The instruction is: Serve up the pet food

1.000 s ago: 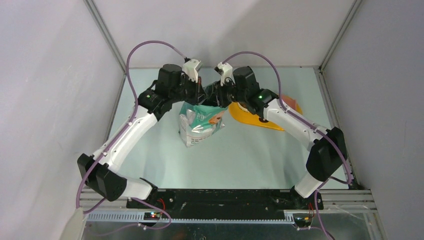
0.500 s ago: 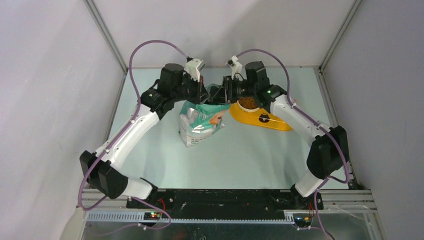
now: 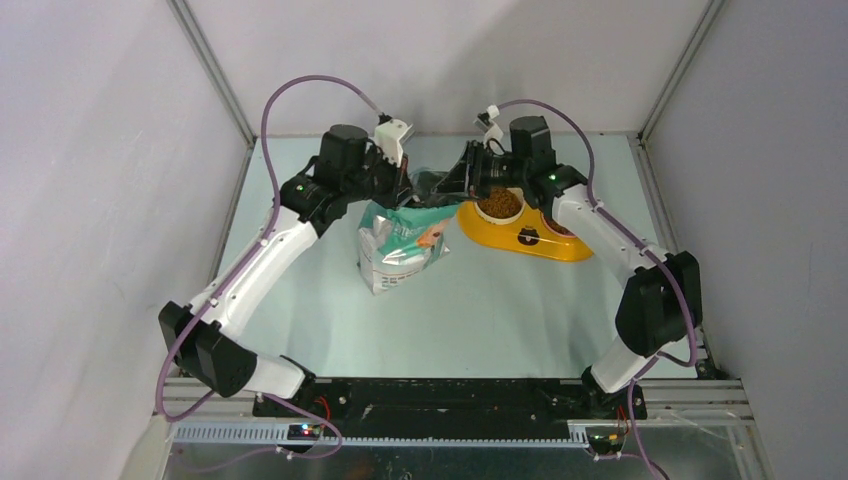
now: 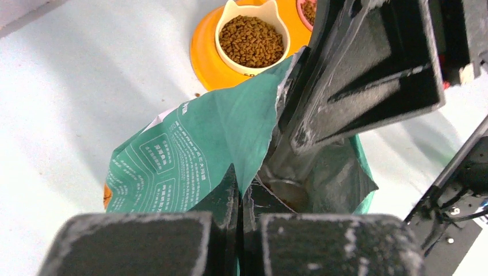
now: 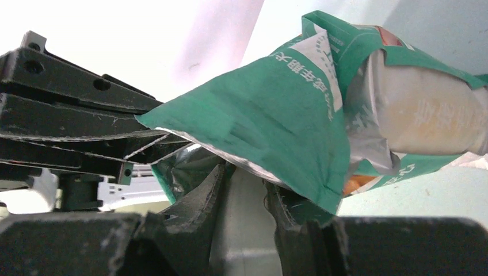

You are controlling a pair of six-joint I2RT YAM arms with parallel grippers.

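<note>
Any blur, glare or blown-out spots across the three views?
Top external: sharp, evenly lit, no glare on the table. Left wrist: pet food crisp, left end effector dark against the bright table. Right wrist: upper-left background blown out white, bag sharp, right end effector underexposed.

A pale teal desk sits inside a small booth with plain, matte grey-white walls on the left, back and right. Slim aluminium posts rise from its far corners. A black rail and a slotted metal strip line its near edge. The light is soft and even.
</note>
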